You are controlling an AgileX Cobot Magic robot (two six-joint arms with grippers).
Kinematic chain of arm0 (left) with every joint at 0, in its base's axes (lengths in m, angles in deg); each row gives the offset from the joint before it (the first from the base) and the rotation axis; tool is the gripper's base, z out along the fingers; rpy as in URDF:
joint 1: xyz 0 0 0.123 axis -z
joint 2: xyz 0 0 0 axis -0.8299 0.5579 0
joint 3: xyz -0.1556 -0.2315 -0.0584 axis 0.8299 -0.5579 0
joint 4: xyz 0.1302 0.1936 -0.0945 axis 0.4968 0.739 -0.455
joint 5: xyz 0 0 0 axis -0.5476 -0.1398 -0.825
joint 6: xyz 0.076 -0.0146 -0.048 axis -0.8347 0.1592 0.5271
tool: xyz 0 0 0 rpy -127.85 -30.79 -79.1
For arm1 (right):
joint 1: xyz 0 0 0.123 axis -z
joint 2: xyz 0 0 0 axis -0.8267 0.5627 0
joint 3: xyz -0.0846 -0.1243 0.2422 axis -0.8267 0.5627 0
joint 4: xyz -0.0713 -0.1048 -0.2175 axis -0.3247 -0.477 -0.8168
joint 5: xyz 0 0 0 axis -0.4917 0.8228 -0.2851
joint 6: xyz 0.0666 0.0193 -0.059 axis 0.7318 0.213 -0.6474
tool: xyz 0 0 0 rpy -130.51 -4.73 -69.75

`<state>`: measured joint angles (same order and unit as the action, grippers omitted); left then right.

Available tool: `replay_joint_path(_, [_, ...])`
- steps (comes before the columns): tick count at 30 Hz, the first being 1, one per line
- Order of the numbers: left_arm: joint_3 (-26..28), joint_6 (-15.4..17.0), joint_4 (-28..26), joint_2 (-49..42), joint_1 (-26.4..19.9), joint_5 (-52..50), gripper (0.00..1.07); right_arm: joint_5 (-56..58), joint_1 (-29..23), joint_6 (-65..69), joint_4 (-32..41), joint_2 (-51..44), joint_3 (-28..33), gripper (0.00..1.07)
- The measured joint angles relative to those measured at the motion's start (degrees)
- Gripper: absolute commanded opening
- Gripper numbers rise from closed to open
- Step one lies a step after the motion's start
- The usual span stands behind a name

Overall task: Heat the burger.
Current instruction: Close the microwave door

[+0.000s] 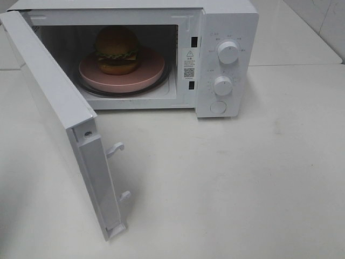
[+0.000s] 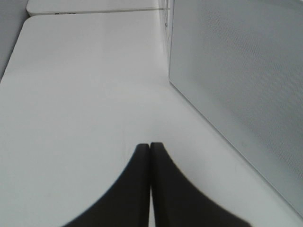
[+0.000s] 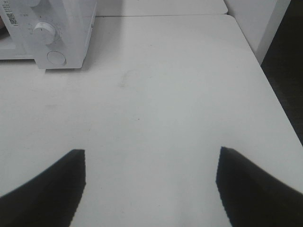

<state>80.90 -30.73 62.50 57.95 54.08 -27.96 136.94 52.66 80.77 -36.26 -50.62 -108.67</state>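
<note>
**Burger inside the open microwave, both claws over the table**

From the high camera you see a smooth white tabletop (image 1: 242, 178) against pale tiled walls. The white box-shaped microwave (image 1: 226, 32) has its white hinged door (image 1: 51, 97) swung wide. The round burger with a golden-brown bun (image 1: 117, 49) sits on a round pink plate (image 1: 148, 73) inside the cavity. The back of the plate is hidden behind the burger. Neither claw appears here, so you cannot place the burger against them.

In the left wrist view, the black left gripper (image 2: 150, 146) has its fingers pressed together on nothing, above bare table (image 2: 85, 94), beside a flat grey, finely dotted panel (image 2: 236, 85). The burger is out of sight.

In the right wrist view, the black right gripper (image 3: 150, 152) has its fingers spread wide and empty over the table. The microwave's control end (image 3: 71, 28) stands well away and is cut off at the edge, so its cavity is hidden.
</note>
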Motion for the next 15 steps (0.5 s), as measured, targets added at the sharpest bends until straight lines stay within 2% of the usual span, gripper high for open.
replay_joint_path(2, [-0.3, -0.3, -0.1, 1.2, 0.0, -2.6, 0.0, 0.0, 0.0, 0.0, 0.0, 0.0, 0.0, 0.76])
replay_joint_path(3, [-1.5, -1.0, -0.5, 3.2, 0.0, -8.9, 0.0, 0.0, 0.0, 0.0, 0.0, 0.0, 0.0, 0.76])
replay_joint_path(4, [-1.5, -1.0, -0.5, 3.2, 0.0, -8.9, 0.0, 0.0, 0.0, 0.0, 0.0, 0.0, 0.0, 0.76])
replay_joint_path(6, [-5.7, -2.3, -1.0, 7.0, 0.0, -22.0, 0.0, 0.0, 0.0, 0.0, 0.0, 0.0, 0.0, 0.76])
replay_joint_path(7, [-5.7, -2.3, -1.0, 7.0, 0.0, -22.0, 0.0, 0.0, 0.0, 0.0, 0.0, 0.0, 0.0, 0.76])
replay_joint_path(9, [-9.0, -2.4, -1.1, 10.1, 0.0, -32.5, 0.0, 0.0, 0.0, 0.0, 0.0, 0.0, 0.0, 0.76])
replay_joint_path(10, [-9.0, -2.4, -1.1, 10.1, 0.0, -32.5, 0.0, 0.0, 0.0, 0.0, 0.0, 0.0, 0.0, 0.76])
replay_joint_path(12, [-11.1, -2.4, -1.1, 13.2, 0.0, -40.6, 0.0, 0.0, 0.0, 0.0, 0.0, 0.0, 0.0, 0.76])
replay_joint_path(15, [-11.8, -2.4, -0.5, 16.8, 0.0, -46.4, 0.0, 0.0, 0.0, 0.0, 0.0, 0.0, 0.0, 0.76])
